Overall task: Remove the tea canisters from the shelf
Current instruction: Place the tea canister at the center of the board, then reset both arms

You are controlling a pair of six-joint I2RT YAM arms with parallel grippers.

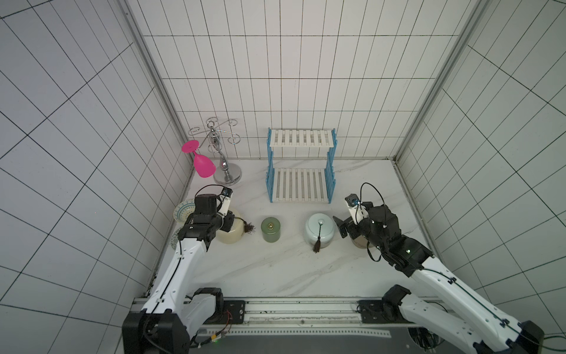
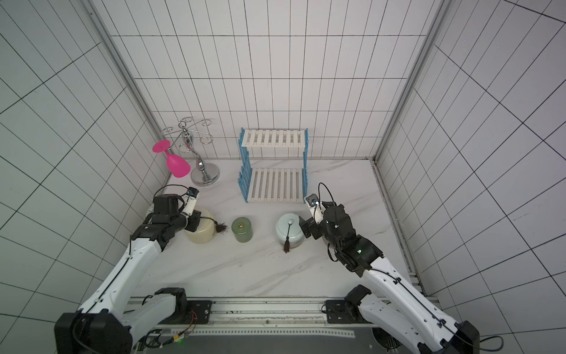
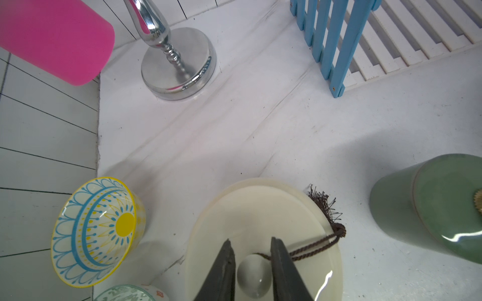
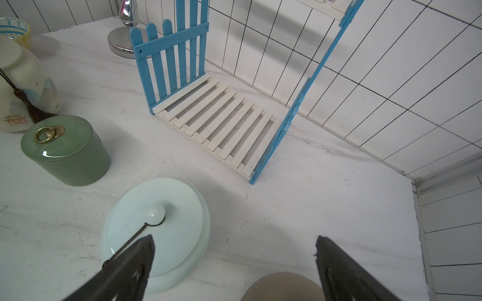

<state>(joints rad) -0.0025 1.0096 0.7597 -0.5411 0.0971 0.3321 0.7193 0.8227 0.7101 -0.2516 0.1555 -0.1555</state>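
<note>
White tiled walls (image 1: 76, 122) with dark grout close in three sides of the cell, joined at the corners by aluminium posts (image 1: 153, 76). They enclose a white marble-look tabletop (image 1: 275, 269), veined in grey and lightly scuffed. The shelf (image 1: 301, 184) stands at the back against the rear wall, its white slats set between blue picket sides. To its left are the chrome cup stand (image 1: 227, 177) and, hung from it, the pink goblet (image 1: 203, 167).

All four tea canisters stand on the tabletop in a row in front of the shelf, well apart from it. From left to right they are the cream canister (image 1: 231, 236), the green canister (image 1: 270, 230), the pale blue canister (image 1: 319, 233) and the tan canister (image 4: 284, 286), which is mostly hidden under the right arm. The patterned bowl (image 3: 96, 232) sits by the left wall, just beside the cream canister.

The left gripper (image 3: 251, 238) has its jaws narrowly parted on either side of the cream lid's knob (image 3: 253, 276); I cannot tell whether they press on it. The right gripper (image 4: 234, 236) hangs over the tan canister with its jaws spread wide, holding nothing
</note>
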